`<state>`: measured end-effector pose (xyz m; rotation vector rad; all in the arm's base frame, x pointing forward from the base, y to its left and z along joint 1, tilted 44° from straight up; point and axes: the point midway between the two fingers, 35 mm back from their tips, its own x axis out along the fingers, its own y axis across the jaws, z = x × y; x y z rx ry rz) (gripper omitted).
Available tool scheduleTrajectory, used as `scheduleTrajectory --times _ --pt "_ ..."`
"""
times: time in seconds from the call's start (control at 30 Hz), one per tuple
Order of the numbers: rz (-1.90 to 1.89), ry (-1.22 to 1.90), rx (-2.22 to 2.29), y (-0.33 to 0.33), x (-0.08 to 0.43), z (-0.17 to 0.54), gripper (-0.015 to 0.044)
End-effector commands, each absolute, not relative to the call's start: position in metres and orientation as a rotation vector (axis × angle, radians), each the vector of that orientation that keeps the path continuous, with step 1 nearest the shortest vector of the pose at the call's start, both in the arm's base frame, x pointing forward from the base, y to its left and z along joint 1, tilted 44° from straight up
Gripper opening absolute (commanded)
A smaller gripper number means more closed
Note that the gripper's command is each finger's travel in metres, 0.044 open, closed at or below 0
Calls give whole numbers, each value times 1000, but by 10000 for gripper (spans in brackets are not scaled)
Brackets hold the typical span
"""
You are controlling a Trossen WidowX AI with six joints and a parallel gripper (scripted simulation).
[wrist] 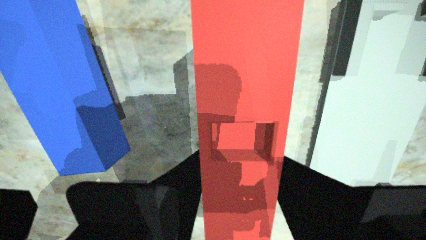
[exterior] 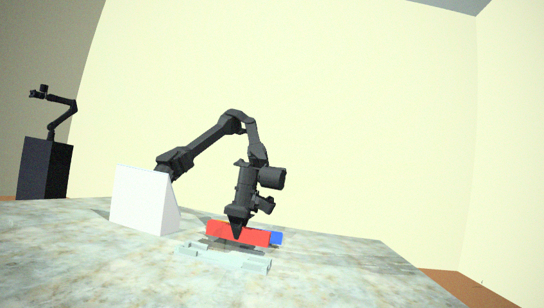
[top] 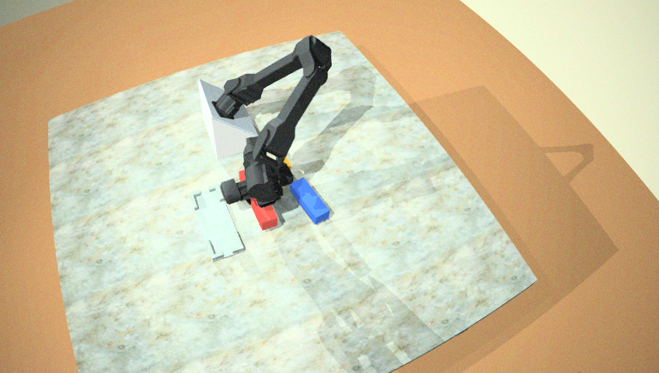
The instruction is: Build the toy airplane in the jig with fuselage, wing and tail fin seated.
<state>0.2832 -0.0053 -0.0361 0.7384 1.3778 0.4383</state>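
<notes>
"Where's the red fuselage (top: 264,217) (exterior: 253,236) (wrist: 247,90)?"

"Between the gripper's (top: 266,196) (exterior: 237,237) (wrist: 242,157) fingers (exterior: 236,228), pinched by its long sides. Its larger socket (wrist: 242,136) shows right by the tips."

"In the cradle (top: 219,226) (exterior: 225,260) (wrist: 370,120)?"

"No, beside it, apart. Looks raised slightly off the table (top: 162,300) (exterior: 114,267), shadow underneath."

"And the blue block (top: 308,200) (exterior: 276,238) (wrist: 45,75)?"

"Across from the cradle, on the fuselage's other side, clear of the fingers."
</notes>
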Motion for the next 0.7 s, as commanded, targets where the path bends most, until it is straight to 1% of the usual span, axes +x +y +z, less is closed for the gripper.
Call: scheduleTrajectory --times 0.0,0.67 --pt "432 1366 726 -17 286 -26 0" --pt "435 1367 727 -58 272 20 0"
